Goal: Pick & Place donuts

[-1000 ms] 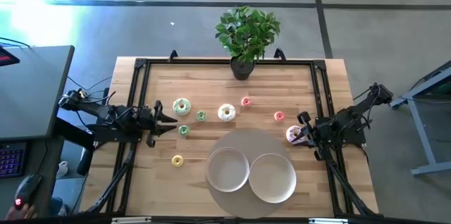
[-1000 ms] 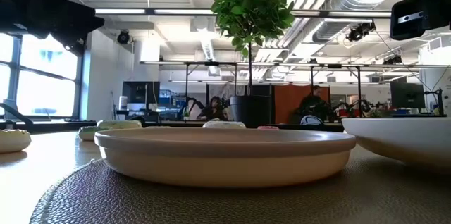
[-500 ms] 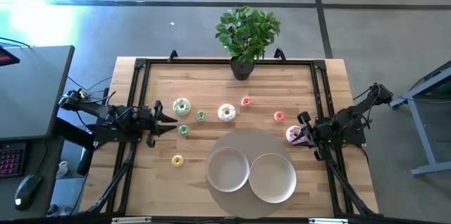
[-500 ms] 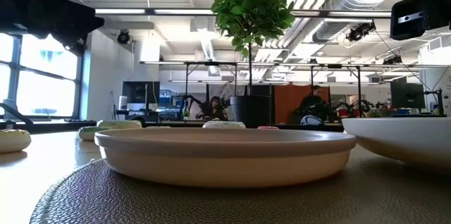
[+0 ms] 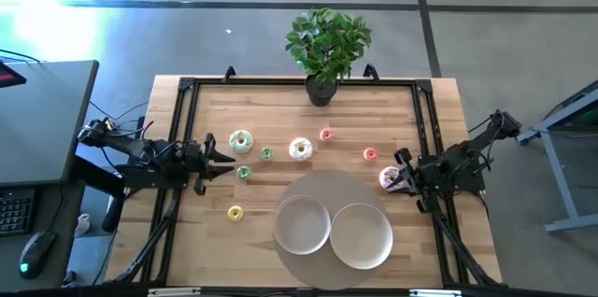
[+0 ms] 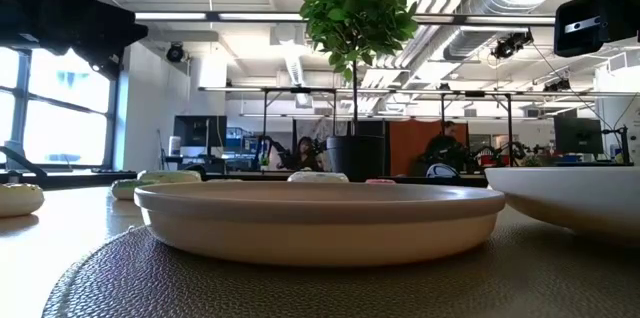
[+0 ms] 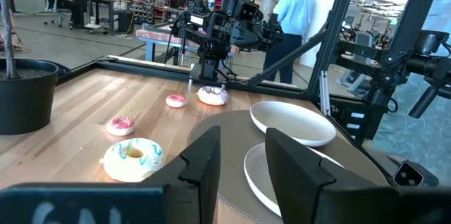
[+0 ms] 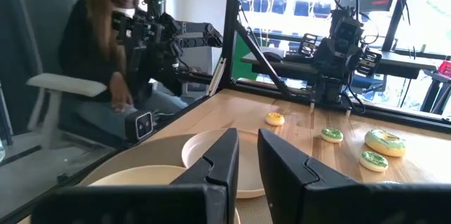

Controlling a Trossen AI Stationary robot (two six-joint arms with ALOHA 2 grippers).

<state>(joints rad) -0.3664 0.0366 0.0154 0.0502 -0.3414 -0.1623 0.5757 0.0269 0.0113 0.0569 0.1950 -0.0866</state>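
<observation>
Eight donuts lie flat on the wooden table: a green-iced donut (image 5: 240, 140), a white-iced donut (image 5: 300, 148) (image 7: 134, 159), a pink-iced donut (image 5: 389, 178) (image 7: 213, 95), two tiny green donuts (image 5: 266, 153) (image 5: 243, 173), two tiny pink-red donuts (image 5: 325, 134) (image 5: 370, 154) and a tiny yellow donut (image 5: 234, 212) (image 8: 274, 118). My left gripper (image 5: 224, 155) (image 7: 243, 175) hovers open at the table's left side, just left of the green donuts. My right gripper (image 5: 403, 174) (image 8: 248, 164) hovers at the right side with a narrow gap between its fingers. The pink-iced donut lies right before its tips and is hidden in its wrist view.
Two white bowls (image 5: 301, 224) (image 5: 361, 235) sit on a round grey mat (image 5: 329, 185) at the near middle. A potted plant (image 5: 322, 49) stands at the far edge. A black frame (image 5: 187, 91) runs round the table. A person (image 8: 113, 55) sits beyond the left side.
</observation>
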